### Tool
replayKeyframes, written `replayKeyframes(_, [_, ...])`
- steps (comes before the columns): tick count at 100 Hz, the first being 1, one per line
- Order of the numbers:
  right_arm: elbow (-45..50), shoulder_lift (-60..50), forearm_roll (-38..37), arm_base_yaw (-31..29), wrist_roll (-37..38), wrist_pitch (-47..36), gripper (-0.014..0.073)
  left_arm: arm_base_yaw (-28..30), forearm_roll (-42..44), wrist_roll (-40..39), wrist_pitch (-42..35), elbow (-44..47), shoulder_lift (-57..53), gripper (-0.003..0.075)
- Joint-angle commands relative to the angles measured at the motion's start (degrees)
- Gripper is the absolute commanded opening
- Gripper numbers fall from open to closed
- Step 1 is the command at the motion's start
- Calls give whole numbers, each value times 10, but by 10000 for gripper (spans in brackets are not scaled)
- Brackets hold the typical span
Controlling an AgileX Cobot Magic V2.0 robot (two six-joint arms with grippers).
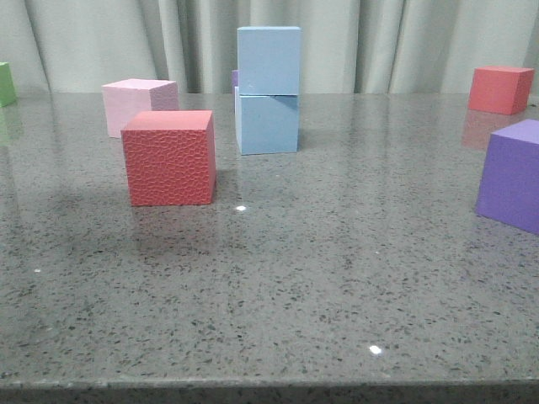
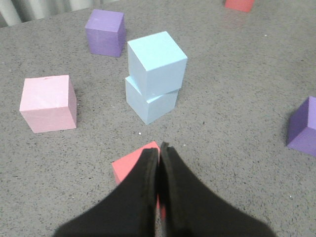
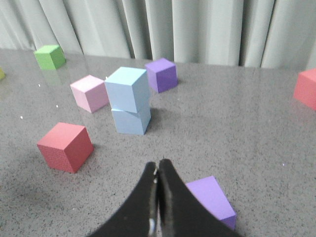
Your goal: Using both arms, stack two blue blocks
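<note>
Two blue blocks stand stacked on the table [image 1: 337, 278], the upper blue block [image 1: 269, 60] resting on the lower blue block [image 1: 268, 124] and turned slightly against it, so their edges do not line up. Both hands are clenched and grasp nothing: the left hand [image 2: 158, 153] hangs above the red textured cube [image 1: 169, 157], near the stack, and the right hand [image 3: 158, 170] hangs just beside a purple cube [image 3: 211, 198], well apart from the stack. A pale pink cube [image 1: 139, 103] stands behind the red textured cube.
</note>
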Motion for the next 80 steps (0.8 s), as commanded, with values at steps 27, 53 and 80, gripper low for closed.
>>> replayKeyframes(27, [64,-87,-52,0,0,-83,-118,-3,10,1,-208,199,-148,-18])
replayKeyframes(53, [84,-119,-74,0,0,-102,-118,-3,1,1,-280,323,-253,-18])
replayKeyframes(80, [84,-119,-74,0,0,-106,-118,-3,0,1,-281,355,-296,-18])
